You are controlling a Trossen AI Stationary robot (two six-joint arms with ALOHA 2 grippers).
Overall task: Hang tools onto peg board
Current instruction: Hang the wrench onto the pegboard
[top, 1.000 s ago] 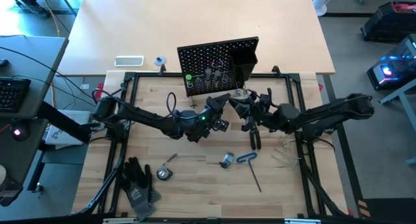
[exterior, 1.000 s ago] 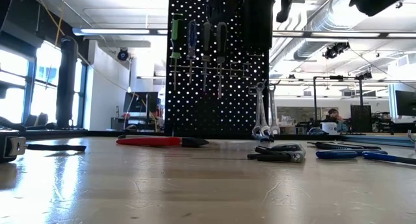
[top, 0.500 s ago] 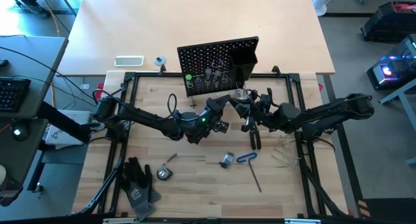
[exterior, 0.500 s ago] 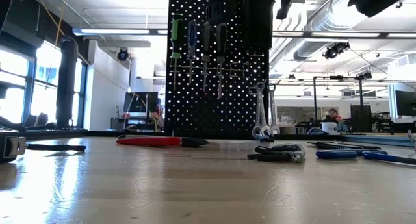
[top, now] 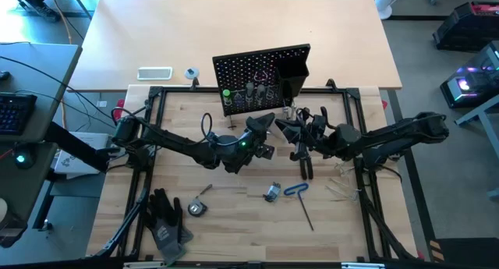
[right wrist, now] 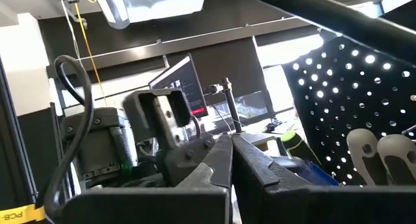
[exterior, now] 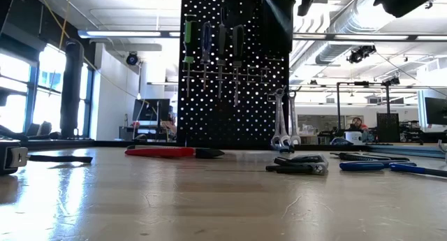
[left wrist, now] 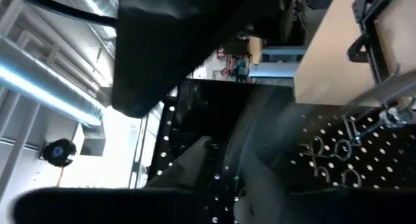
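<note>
The black peg board (top: pixel 257 74) stands upright at the table's far side, with a black box bin (top: pixel 294 70) at its right. Screwdrivers (exterior: pixel 213 49) hang in its ring holders and silver wrenches (exterior: pixel 283 122) hang lower down. Both grippers are raised just in front of the board, facing each other. My left gripper (top: pixel 269 119) has a narrow gap between its fingers in the left wrist view (left wrist: pixel 231 175). My right gripper (top: pixel 292 129) is shut, fingers together (right wrist: pixel 232 149), with nothing plainly between them. A blue-handled hex key (top: pixel 299 192) lies on the table.
A black tool (top: pixel 305 166) lies under my right arm, and a small black-and-silver tool (top: pixel 270 192) sits beside the hex key. A red-black flat tool (exterior: pixel 171 151) lies at the left. Black gloves (top: pixel 165 218) and a tape measure (top: pixel 196 208) sit near left. A white device (top: pixel 154 72) lies behind the board.
In the low view a dark slanted part now crosses the top of the box bin, where nothing stood before. Both arms have otherwise stayed in place in front of the peg board.
</note>
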